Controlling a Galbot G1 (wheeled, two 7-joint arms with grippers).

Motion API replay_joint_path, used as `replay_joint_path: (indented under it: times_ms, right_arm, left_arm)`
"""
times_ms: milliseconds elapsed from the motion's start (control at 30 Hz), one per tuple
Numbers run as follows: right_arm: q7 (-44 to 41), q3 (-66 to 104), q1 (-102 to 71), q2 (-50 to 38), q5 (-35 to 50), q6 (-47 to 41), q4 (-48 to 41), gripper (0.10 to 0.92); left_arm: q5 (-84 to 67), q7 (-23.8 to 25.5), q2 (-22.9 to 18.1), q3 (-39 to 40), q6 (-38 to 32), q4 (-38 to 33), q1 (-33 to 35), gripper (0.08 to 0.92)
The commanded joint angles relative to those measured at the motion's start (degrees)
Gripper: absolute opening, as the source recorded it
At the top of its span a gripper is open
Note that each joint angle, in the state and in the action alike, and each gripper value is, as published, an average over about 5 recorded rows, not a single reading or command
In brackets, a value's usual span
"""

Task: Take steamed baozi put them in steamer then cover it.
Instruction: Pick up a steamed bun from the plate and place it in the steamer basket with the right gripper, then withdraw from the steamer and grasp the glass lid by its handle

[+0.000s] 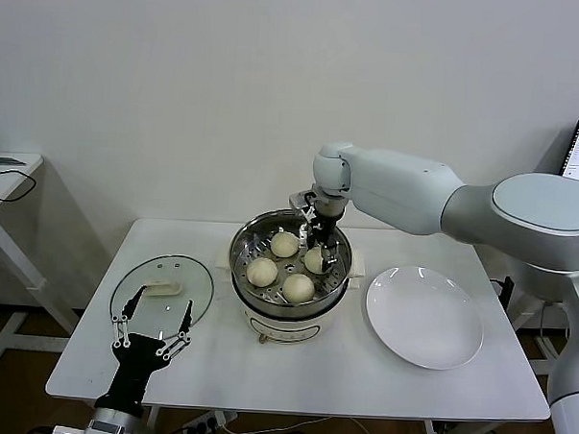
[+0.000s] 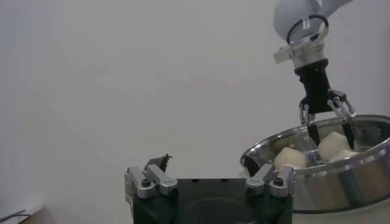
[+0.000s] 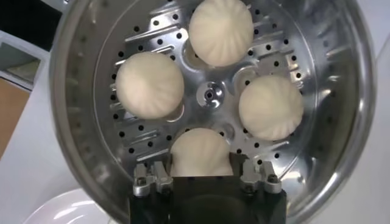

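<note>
Four cream-white round dough buns [image 3: 216, 33] were seen on the perforated tray inside the shiny round steel steamer [image 1: 289, 265]. One bun lay between the right gripper's [image 1: 316, 245] spread fingers, untouched. The left gripper [image 1: 153, 326] was held spread beside the round glass lid [image 1: 161, 286]. No readable writing was found.

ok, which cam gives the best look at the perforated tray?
Right wrist view: it looks straight down on the perforated tray, holes and all four baozi clear. Head view shows the tray obliquely. In the left wrist view the steamer wall hides it.
</note>
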Motion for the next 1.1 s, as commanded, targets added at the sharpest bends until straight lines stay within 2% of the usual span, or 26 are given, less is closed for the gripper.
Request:
replay_joint_path:
  times_ms: [33, 233, 333, 400, 567, 633, 700, 867, 967, 1100]
  right_arm:
    - [1.6, 2.1, -0.4, -1.7, -0.8, 0.2, 2.9, 0.799]
    - [2.3, 9.7, 3.8, -12.0, -1.0, 1.8, 12.7, 0.822]
    - [7.9, 14.8, 4.4, -19.7, -0.2, 5.5, 17.8, 0.823]
    - [17.3, 17.4, 3.7, -25.8, 1.6, 7.7, 22.0, 0.823]
    - [56.9, 20.8, -4.0, -39.7, 9.1, 12.7, 32.0, 0.823]
    - [67.1, 27.2, -11.9, -43.7, 10.7, 14.6, 33.9, 0.823]
    - [73.8, 36.5, -22.2, -46.6, 11.3, 16.7, 34.9, 0.823]
    - [82.0, 67.2, -51.8, -46.5, 11.6, 21.1, 34.4, 0.823]
    - [84.1, 83.0, -66.2, -42.9, 10.5, 22.3, 33.1, 0.823]
    - [85.2, 95.9, -78.5, -36.8, 7.6, 23.5, 31.1, 0.823]
  left_arm:
    - [0.2, -0.1, 0.0, -0.5, 0.1, -0.1, -0.3, 0.823]
    - [3.1, -0.5, 0.2, -1.5, 0.0, 0.3, -1.9, 0.823]
    - [6.5, -0.9, 0.5, -1.7, -0.1, 1.4, -3.7, 0.823]
    - [9.3, -1.4, 0.8, -1.7, -0.2, 2.7, -5.2, 0.823]
    - [17.9, -3.1, 2.0, -1.7, 0.2, 6.9, -9.6, 0.823]
    - [22.3, -3.7, 2.5, -1.5, 0.6, 9.0, -11.1, 0.823]
    - [26.7, -4.3, 2.8, -1.3, 1.1, 11.3, -12.5, 0.823]
    - [33.4, -5.2, 3.1, -0.5, 1.9, 16.1, -14.7, 0.823]
    - [37.6, -5.3, 3.2, -0.3, 1.4, 19.0, -15.6, 0.823]
    - [43.9, -5.3, 3.3, -0.8, 0.7, 23.2, -16.9, 0.823]
